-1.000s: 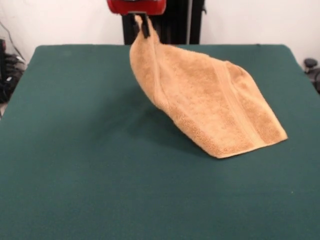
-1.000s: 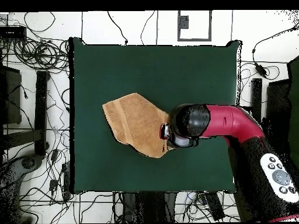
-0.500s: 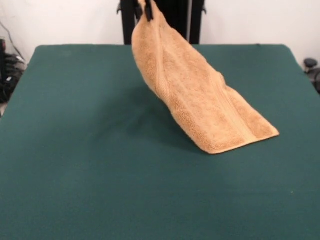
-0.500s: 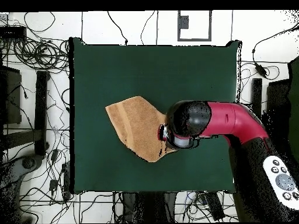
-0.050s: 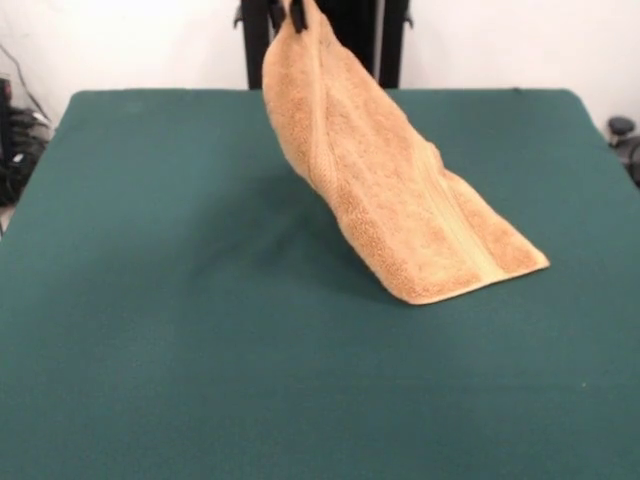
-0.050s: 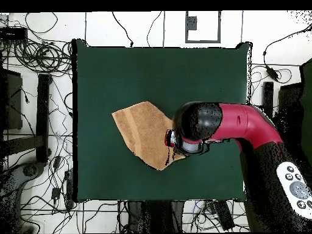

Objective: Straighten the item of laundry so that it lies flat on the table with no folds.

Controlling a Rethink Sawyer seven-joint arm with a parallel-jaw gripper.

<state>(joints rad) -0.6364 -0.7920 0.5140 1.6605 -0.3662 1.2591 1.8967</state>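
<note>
An orange-tan towel (image 5: 395, 200) hangs by one corner from my gripper (image 5: 287, 14), whose black fingertips show at the top edge of the front view, shut on the cloth. The towel slopes down to the right, folded on itself, and its lower end rests on the green table (image 5: 150, 330). A woven band runs along its length. From overhead the towel (image 6: 143, 131) lies left of the red arm's head (image 6: 195, 127), which hides the gripper and the held corner.
Cables and stands lie on the floor around the table (image 6: 201, 79) in the overhead view. The red and black arm (image 6: 262, 146) reaches in from the lower right.
The gripper has risen, lifting more of the towel off the table. The towel's resting end has slid a little toward the gripper and the cloth hangs narrower.
</note>
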